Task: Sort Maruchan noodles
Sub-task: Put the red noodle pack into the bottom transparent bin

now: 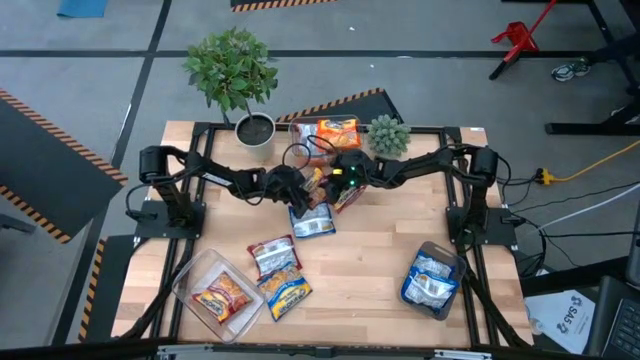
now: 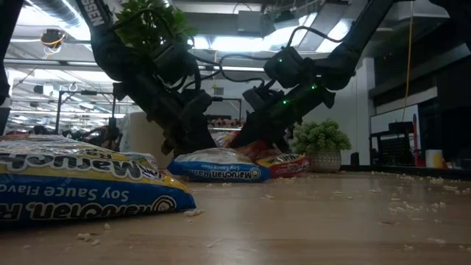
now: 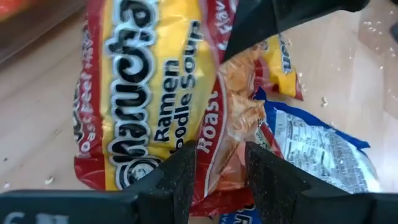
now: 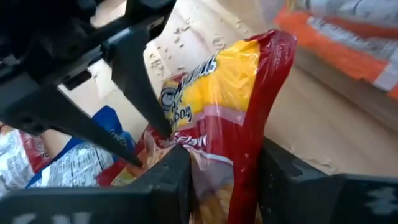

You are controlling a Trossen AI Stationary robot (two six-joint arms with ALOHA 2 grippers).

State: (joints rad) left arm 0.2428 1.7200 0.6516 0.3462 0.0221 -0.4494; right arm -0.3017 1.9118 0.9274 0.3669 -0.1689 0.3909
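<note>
Wooden table (image 1: 380, 250) with crumbs. Red-and-yellow noodle packet (image 4: 217, 112) beside small potted plant (image 1: 387, 135), pinched by both left gripper (image 3: 217, 168) and right gripper (image 4: 224, 174). Probably light, crinkly, slippery, crushable; best pinched at an edge.

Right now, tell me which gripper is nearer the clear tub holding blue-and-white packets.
Right. The right gripper grips the red noodle packet at table centre, diagonally behind the tub; the left gripper holds the same packet, farther over.

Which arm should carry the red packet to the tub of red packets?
Left, probably: left gripper and right gripper both hold the red packet, but that tub sits on the left side.
</note>
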